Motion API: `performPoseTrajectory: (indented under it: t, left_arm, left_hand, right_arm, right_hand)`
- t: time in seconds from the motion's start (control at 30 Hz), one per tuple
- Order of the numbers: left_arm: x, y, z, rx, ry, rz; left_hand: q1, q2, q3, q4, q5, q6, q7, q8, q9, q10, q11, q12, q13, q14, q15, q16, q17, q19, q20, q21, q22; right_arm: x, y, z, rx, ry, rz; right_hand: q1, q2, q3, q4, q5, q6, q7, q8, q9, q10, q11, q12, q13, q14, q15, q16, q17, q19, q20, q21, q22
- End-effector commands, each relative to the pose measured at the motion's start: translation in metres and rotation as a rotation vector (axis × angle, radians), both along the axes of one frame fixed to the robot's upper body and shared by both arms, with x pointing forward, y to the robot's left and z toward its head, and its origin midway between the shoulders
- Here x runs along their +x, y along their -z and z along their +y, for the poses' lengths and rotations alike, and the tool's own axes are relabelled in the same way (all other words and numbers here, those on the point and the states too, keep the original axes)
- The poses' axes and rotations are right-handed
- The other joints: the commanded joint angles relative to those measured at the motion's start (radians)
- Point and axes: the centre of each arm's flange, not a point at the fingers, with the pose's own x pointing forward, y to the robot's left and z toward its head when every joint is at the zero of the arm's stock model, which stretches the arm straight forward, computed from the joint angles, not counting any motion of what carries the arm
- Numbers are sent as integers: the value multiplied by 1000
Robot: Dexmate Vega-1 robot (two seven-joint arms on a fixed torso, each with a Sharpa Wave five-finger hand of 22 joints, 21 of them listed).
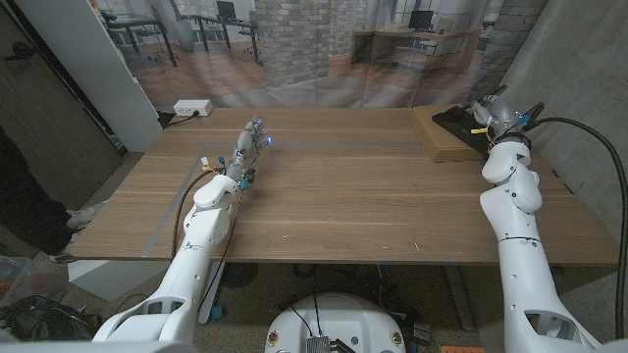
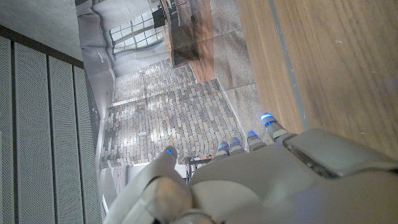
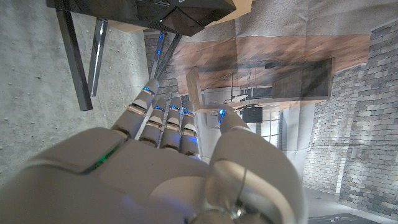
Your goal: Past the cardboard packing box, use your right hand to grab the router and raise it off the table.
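A black router with thin antennas lies on a flat cardboard box at the table's far right corner. My right hand hovers at the router's right end, fingers stretched out and holding nothing. In the right wrist view the fingertips reach toward the router's body, just short of it, with its antennas beside them. My left hand hovers over the table at the far left-middle, fingers extended and holding nothing; it appears again in the left wrist view over the wood.
The wooden table spreads wide between the two arms. A concrete wall rises close behind the right hand. A white box sits on the table's far left corner.
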Motion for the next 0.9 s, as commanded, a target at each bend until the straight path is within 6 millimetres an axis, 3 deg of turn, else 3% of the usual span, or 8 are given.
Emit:
performPoseTrajectory:
  t: [0.03, 0.4, 0.9]
  left_arm:
    - [-3, 1, 0, -2, -2, -1]
    - [-5, 2, 2, -6, -4, -2]
    - [-7, 1, 4, -4, -4, -10]
  left_hand:
    - [3, 21, -2, 2, 4, -23, 2, 0, 1, -20, 5, -3, 4, -122, 8, -3, 2, -106, 6, -3, 3]
    - [3, 21, -3, 2, 4, -22, 3, 0, 1, -20, 4, -3, 4, -122, 8, -3, 2, -106, 6, -6, 3]
    - [3, 22, -4, 2, 4, -22, 3, 0, 1, -19, 4, -3, 4, -121, 8, -3, 2, -104, 6, -8, 3]
  right_arm:
    - [-4, 7, -7, 18, 33, 11]
    - [-5, 15, -12, 55, 68, -8]
    - [-4, 24, -17, 107, 108, 15]
  right_hand:
    - [-24, -17, -18, 9, -4, -4, 1, -1, 5, -3, 4, 7, 1, -3, 6, 3, 6, -2, 3, -3, 5]
    - [-82, -55, -58, 31, -2, 5, 8, 5, 5, 5, 8, 12, 2, 4, 12, 8, 7, 1, 7, 1, 5]
    - [-108, -63, -72, 41, 2, 13, 7, 8, 4, 13, 8, 15, 2, 17, 12, 13, 6, 10, 9, 5, 6]
